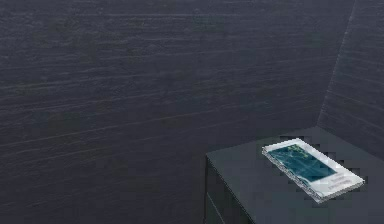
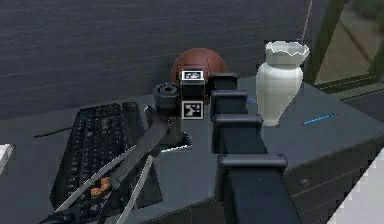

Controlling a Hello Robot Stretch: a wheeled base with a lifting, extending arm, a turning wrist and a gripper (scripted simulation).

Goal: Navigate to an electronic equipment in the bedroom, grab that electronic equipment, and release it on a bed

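The gripper [image 2: 96, 198] shows nearest, against the black keyboard [image 2: 95, 135] on the dark desk [image 2: 305, 150]; whether it holds anything cannot be told. The keyboard seems the likely target: light, stiff, long and flat, best taken across its narrow depth near the middle so it stays level. Beyond stand a basketball [image 2: 195, 60] and a white vase [image 2: 279, 82]. A white and teal book lies at the desk's corner.
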